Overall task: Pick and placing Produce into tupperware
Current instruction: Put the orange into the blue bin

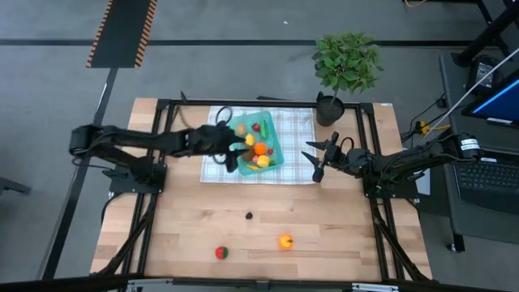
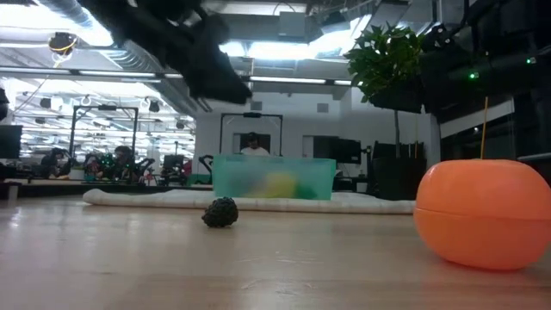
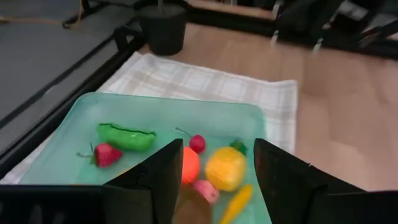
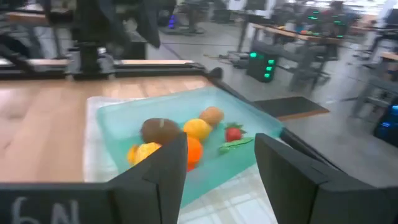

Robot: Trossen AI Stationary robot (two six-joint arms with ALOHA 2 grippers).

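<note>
The teal tupperware (image 1: 272, 131) stands on a checked cloth (image 1: 296, 142) at the middle of the table's far half. In it lie a green pea pod (image 3: 126, 137), a strawberry (image 3: 106, 154), an orange (image 3: 189, 165), a lemon (image 3: 225, 168), a carrot (image 3: 236, 199) and a brown kiwi (image 4: 160, 129). My left gripper (image 1: 231, 160) hovers open over the tupperware's left side, with the kiwi (image 3: 189, 210) showing below, between its fingers. My right gripper (image 1: 315, 160) waits open, right of the cloth. On the near wood lie an orange (image 1: 285, 241), a dark berry (image 1: 249, 216) and a red-and-green fruit (image 1: 221, 252).
A potted plant (image 1: 345, 69) stands at the cloth's far right corner. Black frame rails (image 1: 369, 146) run along the table's left, right and far sides. In the low view the orange (image 2: 486, 211) is close and the berry (image 2: 220, 212) lies in front of the tupperware (image 2: 271, 179).
</note>
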